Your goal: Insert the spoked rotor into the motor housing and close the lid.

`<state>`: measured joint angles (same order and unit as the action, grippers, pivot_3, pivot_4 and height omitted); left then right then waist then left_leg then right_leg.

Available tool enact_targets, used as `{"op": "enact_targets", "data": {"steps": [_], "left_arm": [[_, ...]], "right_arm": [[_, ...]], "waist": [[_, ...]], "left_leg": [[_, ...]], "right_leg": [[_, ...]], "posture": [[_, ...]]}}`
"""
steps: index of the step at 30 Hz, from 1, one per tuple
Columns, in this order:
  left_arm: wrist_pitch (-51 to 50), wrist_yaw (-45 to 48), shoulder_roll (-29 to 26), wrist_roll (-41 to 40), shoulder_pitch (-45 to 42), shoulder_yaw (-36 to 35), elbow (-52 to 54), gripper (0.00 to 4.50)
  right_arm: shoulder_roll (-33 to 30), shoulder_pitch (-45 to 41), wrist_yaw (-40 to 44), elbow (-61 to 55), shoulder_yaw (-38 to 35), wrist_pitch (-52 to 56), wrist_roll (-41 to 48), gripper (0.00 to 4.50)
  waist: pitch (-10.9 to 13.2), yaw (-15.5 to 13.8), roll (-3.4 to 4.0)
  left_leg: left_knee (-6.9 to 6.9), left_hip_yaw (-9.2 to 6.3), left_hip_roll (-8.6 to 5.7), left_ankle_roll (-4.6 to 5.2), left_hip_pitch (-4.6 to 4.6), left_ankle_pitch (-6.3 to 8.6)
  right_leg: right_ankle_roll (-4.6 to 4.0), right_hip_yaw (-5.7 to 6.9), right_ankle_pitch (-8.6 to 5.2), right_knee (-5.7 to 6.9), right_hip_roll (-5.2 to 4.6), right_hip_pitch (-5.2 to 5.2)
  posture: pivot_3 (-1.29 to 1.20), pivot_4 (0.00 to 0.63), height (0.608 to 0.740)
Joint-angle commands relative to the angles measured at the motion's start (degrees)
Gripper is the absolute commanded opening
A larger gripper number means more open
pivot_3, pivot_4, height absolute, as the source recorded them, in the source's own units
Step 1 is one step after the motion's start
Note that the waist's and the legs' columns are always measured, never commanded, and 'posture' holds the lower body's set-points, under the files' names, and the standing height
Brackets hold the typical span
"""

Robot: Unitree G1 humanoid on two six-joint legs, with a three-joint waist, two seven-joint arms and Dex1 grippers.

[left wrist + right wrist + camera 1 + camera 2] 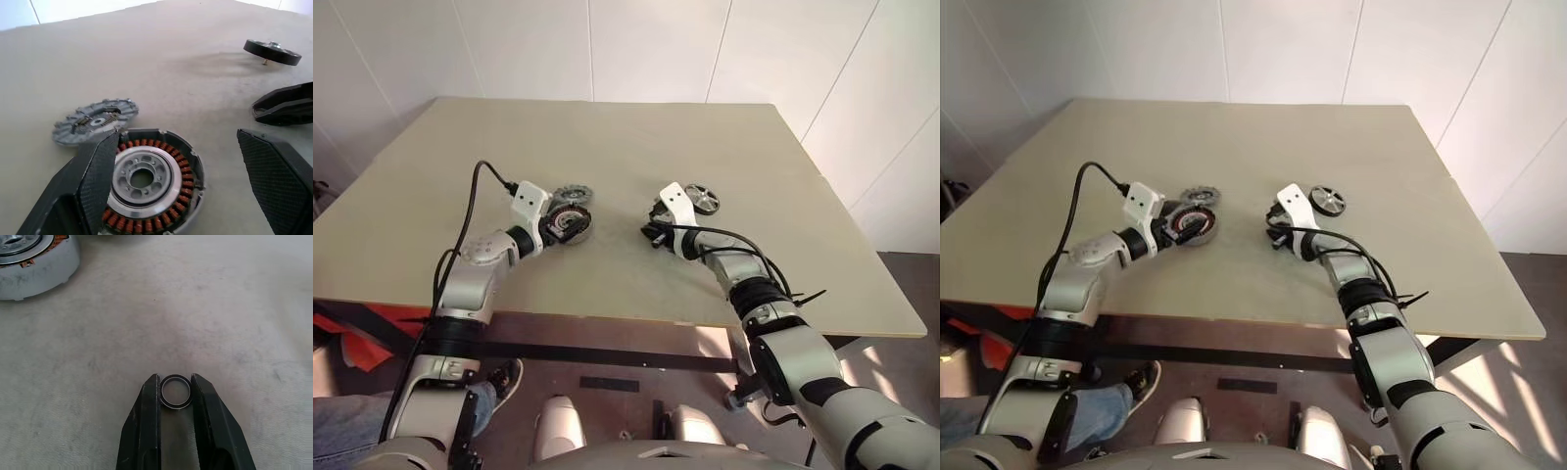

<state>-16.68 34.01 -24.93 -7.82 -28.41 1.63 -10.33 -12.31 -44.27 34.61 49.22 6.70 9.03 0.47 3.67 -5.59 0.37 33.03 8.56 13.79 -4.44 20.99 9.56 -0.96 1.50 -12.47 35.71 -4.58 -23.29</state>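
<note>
My left arm reaches forward over the near left part of the table (636,137), forearm angled inward, wrist nearly level. The left gripper (195,176) stands with its fingers (95,176) spread wide, one on either side of the motor housing (572,223); in the left wrist view one finger overlaps the housing's rim while the other stands apart from it, and whether either pad touches the can I cannot tell. The housing sits upright on the table with its copper-red windings and silver centre facing up. The lid (574,194), a grey disc with a ridged edge, lies flat on the table just behind the housing, on the side away from me, close to it but apart. My right arm bends at the elbow and reaches forward and inward, its gripper tilted down toward the table surface. The right gripper (175,392) has its fingers (146,416) drawn close together, pinching a small black-edged ring (175,391) between the tips; the ring shows a pale centre. The spoked rotor (702,199) rests on the table just beyond my right wrist, unheld, well apart from the housing, with the open table between them
</note>
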Motion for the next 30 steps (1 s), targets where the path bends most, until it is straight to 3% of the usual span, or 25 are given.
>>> {"op": "enact_targets", "data": {"steps": [1,7,16,30], "left_arm": [[10.44,1.54,-8.58,11.89,-5.65,5.69,-3.55,4.06],[24.1,7.76,-14.51,20.63,-14.94,13.28,-15.17,4.06],[39.12,12.5,-13.43,28.09,-24.05,20.1,-29.39,4.06],[47.15,19.56,-13.42,33.62,-26.96,24.7,-32.88,4.06]], "right_arm": [[-1.62,-1.27,-0.64,-2.6,-2.04,0.92,0.61,0.58],[-2.64,-1.03,0.16,-6.68,-2.27,2.94,0.65,0.58],[-12.29,4.13,4.21,-35.66,-5.1,16.11,3.47,0.58],[-14.55,1.35,1.13,-41.41,-7.71,22.02,4.74,0.58]], "waist": [[0.0,0.09,0.0],[0.01,-0.05,0.01],[0.04,-0.47,-0.01],[0.04,-0.43,-0.01]], "left_leg": [[-0.01,-0.01,0.01,-0.01,-0.02,0.0],[-0.02,-0.01,-0.01,-0.11,0.08,-0.06],[-0.05,0.0,-0.02,-0.12,0.13,-0.07],[-0.05,0.0,-0.01,-0.31,0.03,-0.17]], "right_leg": [[0.0,0.0,0.0,-0.02,0.03,0.0],[0.01,-0.01,0.0,-0.12,0.04,-0.05],[0.03,-0.06,0.0,-0.14,0.05,-0.13],[0.02,-0.09,0.0,0.02,0.05,-0.13]], "posture": [[0.0,0.0,0.74],[0.0,0.0,0.74],[0.0,0.0,0.74],[0.0,0.0,0.74]]}}
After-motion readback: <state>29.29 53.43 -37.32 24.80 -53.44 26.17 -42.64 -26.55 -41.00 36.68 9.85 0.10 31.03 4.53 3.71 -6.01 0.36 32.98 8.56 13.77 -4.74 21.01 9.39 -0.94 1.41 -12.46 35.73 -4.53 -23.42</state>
